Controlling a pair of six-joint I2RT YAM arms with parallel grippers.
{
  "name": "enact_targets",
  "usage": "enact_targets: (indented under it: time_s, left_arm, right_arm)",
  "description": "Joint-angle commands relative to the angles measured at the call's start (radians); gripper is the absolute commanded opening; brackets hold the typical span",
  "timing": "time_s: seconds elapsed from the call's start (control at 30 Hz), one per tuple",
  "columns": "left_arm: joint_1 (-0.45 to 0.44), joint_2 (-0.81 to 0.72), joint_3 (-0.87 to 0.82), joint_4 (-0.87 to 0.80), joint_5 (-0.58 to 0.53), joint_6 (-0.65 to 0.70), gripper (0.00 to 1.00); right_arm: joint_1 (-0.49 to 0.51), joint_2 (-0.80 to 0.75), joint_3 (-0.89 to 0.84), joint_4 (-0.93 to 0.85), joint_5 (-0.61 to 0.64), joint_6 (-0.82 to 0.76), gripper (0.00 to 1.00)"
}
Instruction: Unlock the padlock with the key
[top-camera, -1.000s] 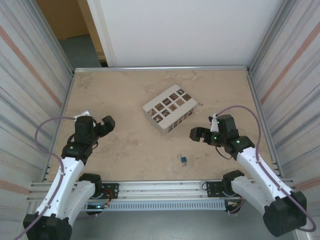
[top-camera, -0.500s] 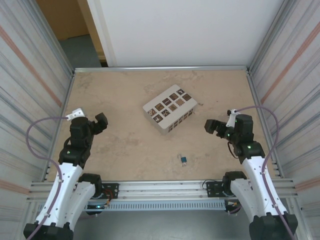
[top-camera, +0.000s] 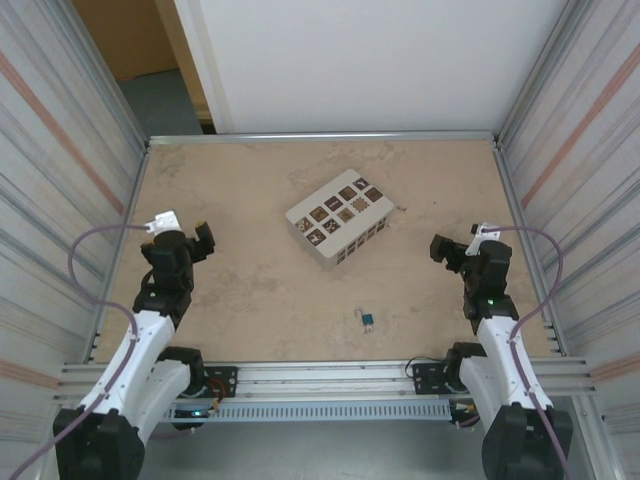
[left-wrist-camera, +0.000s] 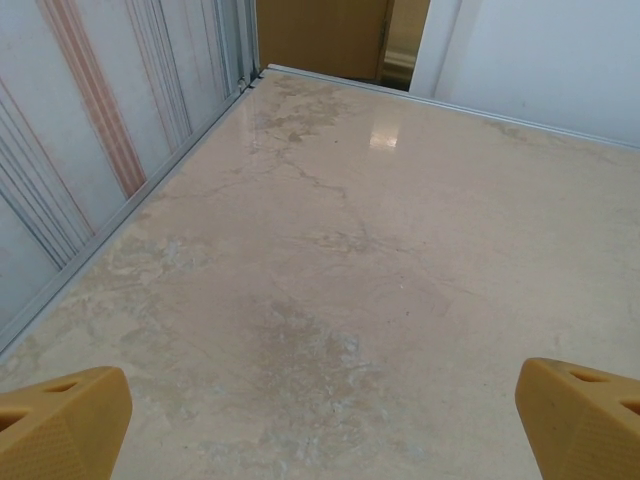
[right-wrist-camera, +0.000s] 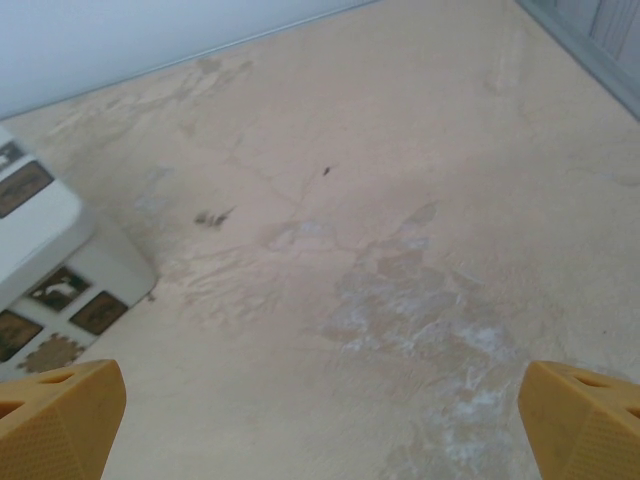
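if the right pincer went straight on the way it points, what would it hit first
Likely bare table, since the right pincer tilts down at it; the white box sits left of that line. Depth is unclear.

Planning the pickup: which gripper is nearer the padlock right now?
Right. The right gripper is beyond and right of the padlock; the left gripper is farther, well off to its left.

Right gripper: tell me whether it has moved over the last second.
Yes. In the top view the right gripper has pulled rightward, away from the white slotted box and toward the right rail.
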Motion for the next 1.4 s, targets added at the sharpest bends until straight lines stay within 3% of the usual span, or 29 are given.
enact_targets:
  time_s: [0.0, 0.33, 0.77, 1.27, 1.37]
  left_arm:
    - [0.007, 0.06, -0.012, 0.116, -0.02, 0.075, 0.99]
    - [0.013, 0.232, -0.026, 0.279, 0.078, 0.183, 0.99]
    - [0.043, 0.347, -0.116, 0.558, 0.204, 0.231, 0.99]
    - [0.086, 0.531, -0.205, 0.917, 0.324, 0.256, 0.99]
    - [0.09, 0.572, -0.214, 0.971, 0.345, 0.26, 0.99]
  right_arm:
    - [-0.006, 0.038, -0.03, 0.195, 0.048, -0.035, 0.99]
    - [-0.012, 0.258, -0.056, 0.462, 0.001, -0.064, 0.99]
    - [-0.023, 0.522, -0.068, 0.785, -0.051, -0.079, 0.99]
    - [-0.03, 0.788, -0.015, 0.921, -0.079, -0.072, 0.99]
    - [-0.019, 0.783, 0.027, 0.833, -0.074, -0.087, 0.99]
